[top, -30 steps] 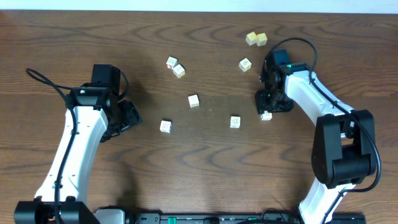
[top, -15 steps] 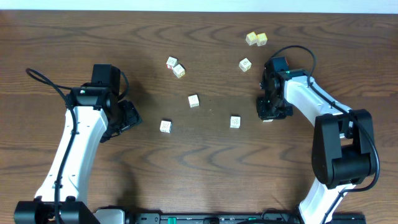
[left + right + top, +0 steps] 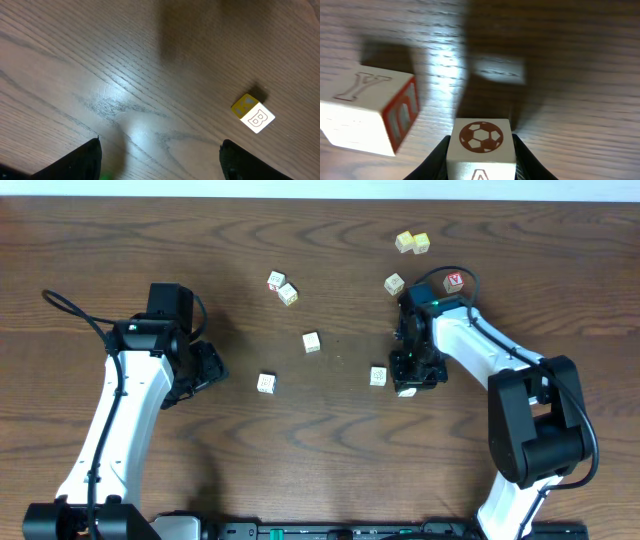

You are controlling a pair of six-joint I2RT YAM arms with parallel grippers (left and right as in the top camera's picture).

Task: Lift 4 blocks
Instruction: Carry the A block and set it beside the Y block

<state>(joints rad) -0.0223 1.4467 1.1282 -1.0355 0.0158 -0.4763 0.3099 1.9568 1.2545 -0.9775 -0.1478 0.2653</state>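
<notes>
My right gripper point(image 3: 481, 159) is shut on a whitish block point(image 3: 481, 140) with a brown football print and a letter A. The block hangs just above the table, over its own shadow. To its left a block point(image 3: 367, 115) with a Y and a red side lies on the wood. From overhead, the right gripper point(image 3: 410, 376) sits right of that block point(image 3: 378, 376). More blocks lie at the middle point(image 3: 311, 342) and upper right point(image 3: 394, 284). My left gripper point(image 3: 205, 368) stands open and empty, left of a B block point(image 3: 252, 114).
Two yellowish cubes point(image 3: 412, 242) sit at the far right back. A cube with a red letter point(image 3: 455, 281) lies beside the right arm. Two more cubes point(image 3: 281, 287) rest at the back centre. The table's far edge point(image 3: 320, 198) runs along the top.
The right gripper came down over the block by its fingers, shut on it and carried it left. The red-letter cube behind the right arm came into sight. The left arm stayed still.
</notes>
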